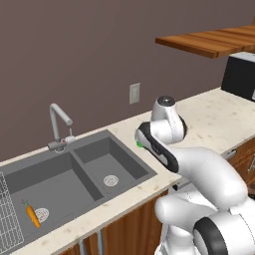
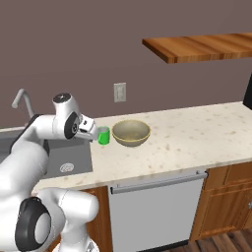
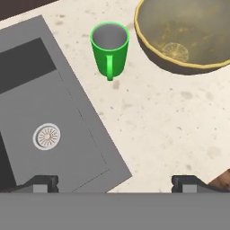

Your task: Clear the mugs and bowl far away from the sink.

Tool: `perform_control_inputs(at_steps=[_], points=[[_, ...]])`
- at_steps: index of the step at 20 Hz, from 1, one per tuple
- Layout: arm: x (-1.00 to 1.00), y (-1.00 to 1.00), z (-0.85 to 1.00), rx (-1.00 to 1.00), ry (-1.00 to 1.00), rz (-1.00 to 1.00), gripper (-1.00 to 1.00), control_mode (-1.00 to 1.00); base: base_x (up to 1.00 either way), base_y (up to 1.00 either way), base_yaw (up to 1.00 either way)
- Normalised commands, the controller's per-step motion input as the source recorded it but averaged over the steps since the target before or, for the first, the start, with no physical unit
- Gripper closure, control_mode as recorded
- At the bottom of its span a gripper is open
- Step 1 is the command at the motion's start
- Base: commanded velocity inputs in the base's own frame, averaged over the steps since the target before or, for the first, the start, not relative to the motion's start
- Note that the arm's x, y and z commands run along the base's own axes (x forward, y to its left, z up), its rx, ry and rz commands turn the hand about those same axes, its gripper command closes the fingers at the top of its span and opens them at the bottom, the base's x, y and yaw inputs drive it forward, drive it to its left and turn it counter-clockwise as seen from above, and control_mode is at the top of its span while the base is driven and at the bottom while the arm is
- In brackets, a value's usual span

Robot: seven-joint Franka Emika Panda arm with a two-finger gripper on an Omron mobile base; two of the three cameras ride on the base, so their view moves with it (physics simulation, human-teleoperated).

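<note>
Mug (image 3: 109, 48) ahead — jaws spread.

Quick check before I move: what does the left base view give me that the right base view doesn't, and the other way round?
Left base view alone: the carrot lying in the sink's larger basin beside its drain, the wire rack at the far left edge, and the smaller basin in full. Right base view alone: the bowl on the counter, the green mug upright just left of it with a small gap between them, and the dishwasher front below. Both share the sink, the faucet, the wall outlet and the wooden shelf.
</note>
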Motion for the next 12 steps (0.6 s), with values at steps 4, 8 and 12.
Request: perform_control_inputs(at_steps=[4, 8, 12], points=[[0.23, -0.02, -0.17, 0.0, -0.02, 0.0, -1.0, -1.0, 0.0, 0.0, 0.0], [0.39, 0.0, -0.07, 0.0, -0.04, 0.0, -1.0, -1.0, 0.0, 0.0, 0.0], [0.39, 0.0, -0.07, 0.0, -0.01, 0.0, -1.0, -1.0, 0.0, 0.0, 0.0]])
